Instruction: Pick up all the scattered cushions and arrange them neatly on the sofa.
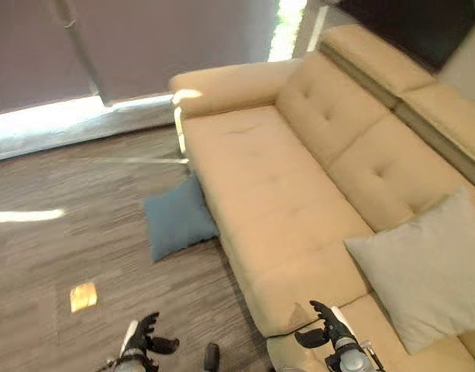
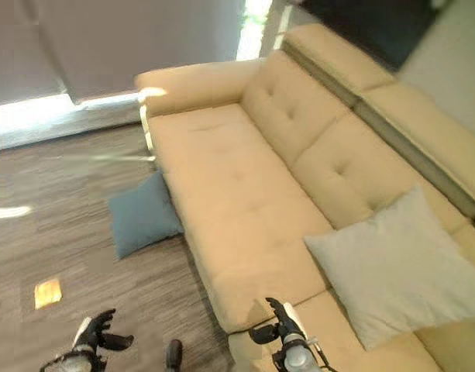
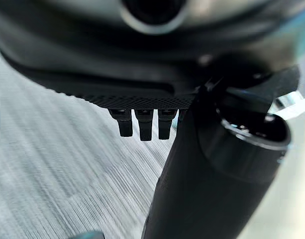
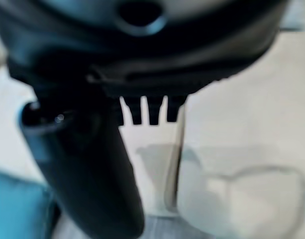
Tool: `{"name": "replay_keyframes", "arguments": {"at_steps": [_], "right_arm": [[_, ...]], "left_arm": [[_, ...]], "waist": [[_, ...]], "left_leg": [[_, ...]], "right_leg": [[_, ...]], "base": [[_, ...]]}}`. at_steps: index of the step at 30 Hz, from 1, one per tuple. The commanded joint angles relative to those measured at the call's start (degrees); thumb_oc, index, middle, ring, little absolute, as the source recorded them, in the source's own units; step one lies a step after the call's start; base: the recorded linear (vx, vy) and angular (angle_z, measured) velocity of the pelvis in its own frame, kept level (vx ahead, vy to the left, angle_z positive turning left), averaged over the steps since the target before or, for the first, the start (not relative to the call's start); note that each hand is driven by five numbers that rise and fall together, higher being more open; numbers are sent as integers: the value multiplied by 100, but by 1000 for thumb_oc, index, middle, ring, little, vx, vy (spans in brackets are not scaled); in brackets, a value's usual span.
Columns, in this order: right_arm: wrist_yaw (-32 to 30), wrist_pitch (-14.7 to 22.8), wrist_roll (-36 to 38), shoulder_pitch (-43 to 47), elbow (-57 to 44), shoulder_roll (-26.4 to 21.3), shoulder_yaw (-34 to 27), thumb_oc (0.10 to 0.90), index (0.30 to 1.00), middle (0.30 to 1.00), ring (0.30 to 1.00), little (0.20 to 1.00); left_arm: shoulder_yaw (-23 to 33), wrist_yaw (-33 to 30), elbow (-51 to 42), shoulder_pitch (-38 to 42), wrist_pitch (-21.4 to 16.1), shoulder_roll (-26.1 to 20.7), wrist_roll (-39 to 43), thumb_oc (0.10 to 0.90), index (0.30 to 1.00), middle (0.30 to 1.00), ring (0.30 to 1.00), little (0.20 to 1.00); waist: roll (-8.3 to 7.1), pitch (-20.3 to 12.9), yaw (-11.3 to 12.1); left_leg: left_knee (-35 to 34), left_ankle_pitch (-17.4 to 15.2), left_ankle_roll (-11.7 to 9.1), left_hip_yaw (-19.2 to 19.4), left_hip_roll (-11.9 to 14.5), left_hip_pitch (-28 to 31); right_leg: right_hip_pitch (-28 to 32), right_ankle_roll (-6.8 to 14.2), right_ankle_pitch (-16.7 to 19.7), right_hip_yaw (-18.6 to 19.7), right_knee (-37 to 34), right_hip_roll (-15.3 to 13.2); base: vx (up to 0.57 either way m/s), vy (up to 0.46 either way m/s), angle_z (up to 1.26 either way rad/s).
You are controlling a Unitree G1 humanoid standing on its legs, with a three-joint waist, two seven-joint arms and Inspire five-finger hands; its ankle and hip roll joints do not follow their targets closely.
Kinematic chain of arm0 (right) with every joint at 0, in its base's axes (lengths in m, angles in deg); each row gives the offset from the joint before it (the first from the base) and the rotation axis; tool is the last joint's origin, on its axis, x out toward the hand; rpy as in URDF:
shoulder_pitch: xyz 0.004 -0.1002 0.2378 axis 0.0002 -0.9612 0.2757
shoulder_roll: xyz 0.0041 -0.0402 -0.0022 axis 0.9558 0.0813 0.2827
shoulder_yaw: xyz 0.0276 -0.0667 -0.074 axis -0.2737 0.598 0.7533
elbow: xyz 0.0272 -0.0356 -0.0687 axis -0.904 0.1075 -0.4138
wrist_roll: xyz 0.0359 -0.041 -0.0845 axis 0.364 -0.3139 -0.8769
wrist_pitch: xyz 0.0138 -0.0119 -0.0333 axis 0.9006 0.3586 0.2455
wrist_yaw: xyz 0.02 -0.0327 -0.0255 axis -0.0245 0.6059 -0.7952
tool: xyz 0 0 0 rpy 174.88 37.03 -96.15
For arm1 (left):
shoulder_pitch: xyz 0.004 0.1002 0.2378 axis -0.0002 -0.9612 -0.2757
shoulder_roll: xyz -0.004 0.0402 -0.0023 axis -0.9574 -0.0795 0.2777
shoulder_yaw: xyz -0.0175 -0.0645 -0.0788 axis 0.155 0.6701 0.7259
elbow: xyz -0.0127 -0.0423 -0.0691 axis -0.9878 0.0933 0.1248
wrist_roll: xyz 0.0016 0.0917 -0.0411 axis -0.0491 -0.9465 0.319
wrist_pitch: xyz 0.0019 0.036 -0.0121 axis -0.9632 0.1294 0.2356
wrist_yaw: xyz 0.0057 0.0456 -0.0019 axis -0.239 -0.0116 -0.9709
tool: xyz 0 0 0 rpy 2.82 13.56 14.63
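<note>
Nearest the camera, the left hand [image 1: 148, 339] is hanging low at seven o'clock over the wood floor [image 1: 59, 256], fingers loosely relaxed and holding nothing. The right hand [image 1: 324, 325] is hovering at five o'clock over the front edge of the beige sofa [image 1: 268, 194], fingers slack and likewise holding nothing. The blue cushion [image 1: 177, 219] is lying on the floor, leaning against the sofa's front, toward twelve o'clock from the left hand and well apart from it; its long axis is running roughly along the sofa's edge. The left hand looks nearer. A grey cushion [image 1: 423, 267] is already resting on the seat at three o'clock.
</note>
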Motion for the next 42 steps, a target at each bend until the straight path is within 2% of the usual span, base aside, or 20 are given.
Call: {"name": "replay_keyframes", "arguments": {"at_steps": [1, 3, 5, 7, 8, 11, 13, 18, 20, 22, 23, 25, 27, 29, 34, 36, 38, 39, 41, 42], "right_arm": [[-158, 168, 228, 130, -243, -165, 70, 800, 900, 900, 900, 900], [-169, 160, 198, 242, -315, -190, 172, 800, 900, 900, 900, 900], [-192, 173, 187, 263, -370, -283, 147, 800, 900, 900, 900, 900], [-214, 132, 173, 246, -381, -353, 106, 800, 900, 900, 900, 900], [-250, 76, 175, 190, -344, -352, 47, 800, 900, 900, 900, 900], [-263, 66, 229, 177, -251, -302, 17, 800, 900, 900, 900, 900], [-264, 35, 235, 160, -73, -221, 27, 800, 900, 900, 900, 900], [-236, -20, 164, 214, 115, -93, 128, 800, 900, 900, 900, 900], [-177, -37, 153, 222, 114, 20, 161, 800, 900, 900, 900, 900], [-177, -37, 153, 223, 114, 20, 161, 800, 900, 900, 900, 900], [-158, -36, 71, 284, 54, 98, 249, 800, 900, 900, 900, 900], [-144, -17, 49, 268, -60, 96, 313, 800, 900, 900, 900, 900], [-143, -17, 29, 266, -93, 84, 337, 800, 900, 900, 900, 900], [-131, -46, 34, 306, -4, 82, 383, 800, 900, 900, 900, 900], [-119, -99, -38, 291, 175, 95, 356, 800, 900, 900, 900, 900], [-119, -112, -27, 195, 239, 70, 332, 800, 900, 900, 900, 900], [-105, -149, -40, 144, 304, 58, 281, 800, 900, 900, 900, 900], [-113, -148, -19, 54, 314, 29, 227, 800, 900, 900, 900, 900], [-108, -141, -1, 29, 332, -9, 192, 800, 900, 900, 900, 900], [-107, -142, -1, 31, 332, -5, 192, 800, 900, 900, 900, 900]], "left_arm": [[22, -131, -446, -105, -220, -105, -131, 800, 900, 900, 900, 900], [50, -178, -441, -63, -212, -68, -20, 800, 900, 900, 900, 900], [-52, -148, -446, -76, -202, 32, -62, 800, 900, 900, 900, 900], [-72, -142, -511, -95, -187, 126, -6, 800, 900, 900, 900, 900], [36, -120, -528, -171, -160, 170, 53, 800, 900, 900, 900, 900], [142, -120, -395, -206, -129, 203, 146, 800, 900, 900, 900, 900], [183, -86, -290, -239, -87, 213, 196, 800, 900, 900, 900, 900], [217, -41, -224, -294, -55, 148, 126, 800, 900, 900, 900, 900], [304, -23, -199, -281, -7, 42, 142, 800, 900, 900, 900, 900], [305, -23, -199, -281, -6, 41, 142, 800, 900, 900, 900, 900], [337, -35, -146, -250, 24, -94, 40, 800, 900, 900, 900, 900], [349, -31, -145, -247, 14, -119, 38, 800, 900, 900, 900, 900], [356, -37, -178, -252, 9, -105, 62, 800, 900, 900, 900, 900], [355, -17, -104, -276, 25, -69, 124, 800, 900, 900, 900, 900], [354, 52, 133, -182, 23, -24, 49, 800, 900, 900, 900, 900], [302, 37, 101, -189, 27, 26, -3, 800, 900, 900, 900, 900], [302, 46, 88, -217, 35, 55, 9, 800, 900, 900, 900, 900], [233, 53, 52, -245, 47, 116, -12, 800, 900, 900, 900, 900], [152, 87, -80, -272, 55, 142, -24, 800, 900, 900, 900, 900], [152, 87, -81, -271, 56, 138, -24, 800, 900, 900, 900, 900]], "waist": [[-229, -129, -3], [-249, -93, 72], [-216, 31, 124], [-185, 131, 41], [-204, 97, -41], [-277, 71, -93], [-270, 27, -166], [-362, -48, -75], [-347, -4, -2], [-351, -4, 0], [-278, 113, -48], [-214, 174, -105], [-183, 189, -138], [-210, 202, -198], [-338, 175, -341], [-322, 119, -395], [-329, 44, -405], [-257, -9, -467], [-246, -50, -525], [-263, -65, -540]], "left_leg": [[87, -800, -189, 743, 138, 187], [78, -520, -389, 599, 150, -129], [136, -344, -502, 580, 113, -465], [380, -304, -474, 1220, 214, -736], [555, -413, -400, 2198, 528, -690], [921, -670, -393, 2310, 592, -606], [854, -869, -404, 2777, 752, -237], [742, -1007, -252, 2624, 575, -147], [610, -1108, -81, 2445, 402, 65], [606, -1106, -78, 2449, 398, 67], [410, -1134, 52, 2310, 312, 351], [274, -1170, 79, 2226, 280, 608], [246, -1187, 82, 2167, 265, 694], [181, -1289, 71, 2032, 168, 872], [242, -1638, 37, 1738, -46, 1269], [333, -1803, 32, 1671, -84, 1424], [413, -1872, 18, 1626, -112, 1452], [794, -1904, -187, 1708, -30, 1471], [1715, -1572, -543, 1876, 111, 1235], [1713, -1551, -538, 1866, 92, 1209]], "right_leg": [[-84, 85, 782, -879, -855, -543], [-27, 14, 788, -829, -1289, -436], [58, -14, 838, -1047, -1628, -450], [100, 2, 922, -1358, -1779, -540], [145, 7, 1052, -1830, -1912, -690], [156, -25, 1102, -2146, -1894, -817], [187, 6, 1099, -2642, -1888, -921], [275, 71, 1007, -2672, -1621, -1028], [66, 131, 961, -2617, -565, -1243], [57, 133, 954, -2612, -551, -1249], [-411, 259, 1271, -2375, 620, -1304], [-739, 225, 1248, -2151, 1020, -1150], [-895, 186, 1243, -2065, 967, -1046], [-1136, 111, 1249, -2178, 221, -985], [-1258, 308, 1650, -2549, -1263, -896], [-1110, 193, 1680, -2369, -1211, -795], [-1072, 173, 1693, -2449, -1179, -837], [-836, 94, 1625, -2627, -1186, -825], [-537, -29, 1533, -2669, -1283, -765], [-556, -28, 1543, -2676, -1287, -786]], "base": [[-127, -185, 86], [-197, -202, 79], [-227, -111, 131], [-206, -26, 192], [-150, -5, 185], [-50, 31, 141], [97, 120, 82], [181, 169, 65], [178, 236, 20], [117, 157, 16], [202, 237, 33], [247, 202, 37], [209, 63, 24], [323, 9, 33], [315, -29, 11], [320, -37, 18], [280, -58, 59], [427, -97, 77], [276, -93, 43], [181, -106, 31]]}}
